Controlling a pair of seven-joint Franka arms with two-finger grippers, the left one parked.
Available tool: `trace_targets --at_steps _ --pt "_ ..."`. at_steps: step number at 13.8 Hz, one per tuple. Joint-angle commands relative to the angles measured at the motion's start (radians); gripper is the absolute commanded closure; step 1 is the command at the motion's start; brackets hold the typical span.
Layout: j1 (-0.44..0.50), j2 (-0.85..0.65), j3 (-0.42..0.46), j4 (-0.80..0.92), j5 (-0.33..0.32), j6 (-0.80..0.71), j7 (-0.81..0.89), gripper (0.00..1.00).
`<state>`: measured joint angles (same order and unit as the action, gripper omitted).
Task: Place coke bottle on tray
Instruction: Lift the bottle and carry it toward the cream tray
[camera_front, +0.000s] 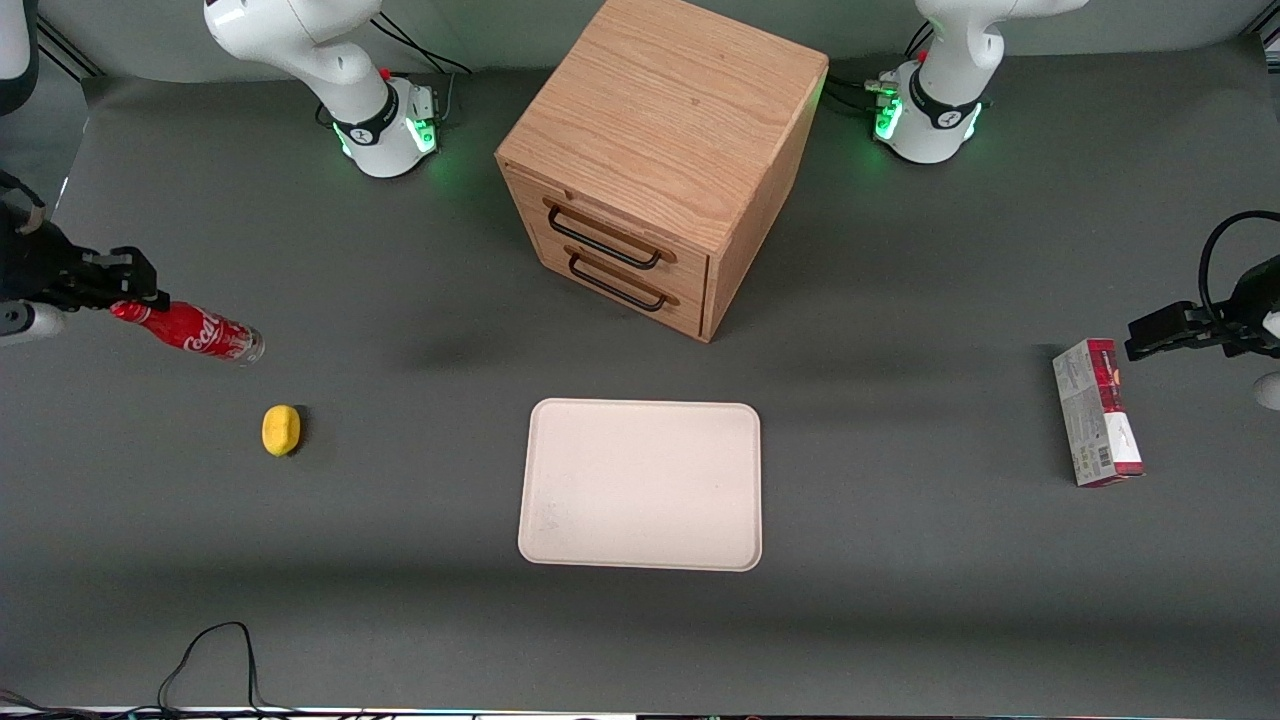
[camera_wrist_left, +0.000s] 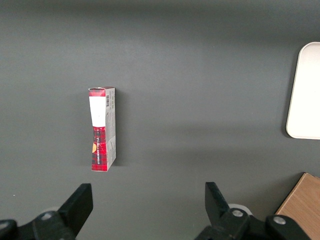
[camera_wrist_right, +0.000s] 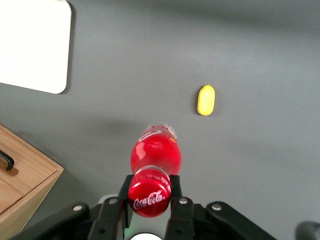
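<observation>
**Bottle Held at the Working Arm's End of the Counter**

Where the dark grey matte counter spreads out, a wooden two-drawer cabinet stands farther from the front camera than the flat cream rectangular tray. The end effector hovers toward the working arm's end, fingers clamped on the red cap of the slim red coke bottle, held tilted above the counter, well apart from the tray. A small yellow lemon-like object lies near it.

Table surface: dark grey, matte, covering the whole work area.
Furniture: a light oak two-drawer cabinet stood on the table, turned at an angle, with black wire handles.
Light: soft and overhead; green glow pooled near the cabinet.
</observation>
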<state>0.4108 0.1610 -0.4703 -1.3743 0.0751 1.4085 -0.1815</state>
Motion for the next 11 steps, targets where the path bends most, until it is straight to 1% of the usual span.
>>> trace_targets --at_steps 1,2,4,7,8,9,11 --pt "-0.006 0.086 -0.001 0.139 0.029 -0.071 0.071 1.00" --pt "-0.006 0.101 0.025 0.149 0.029 -0.071 0.112 1.00" --pt "-0.007 0.193 0.091 0.245 0.029 -0.071 0.212 1.00" --pt "-0.009 0.415 0.211 0.467 0.081 -0.045 0.466 1.00" --pt "-0.009 0.463 0.249 0.500 0.089 -0.002 0.528 1.00" --pt "-0.009 0.491 0.293 0.501 0.088 0.057 0.580 1.00" --pt "-0.009 0.563 0.355 0.506 0.088 0.177 0.660 1.00"
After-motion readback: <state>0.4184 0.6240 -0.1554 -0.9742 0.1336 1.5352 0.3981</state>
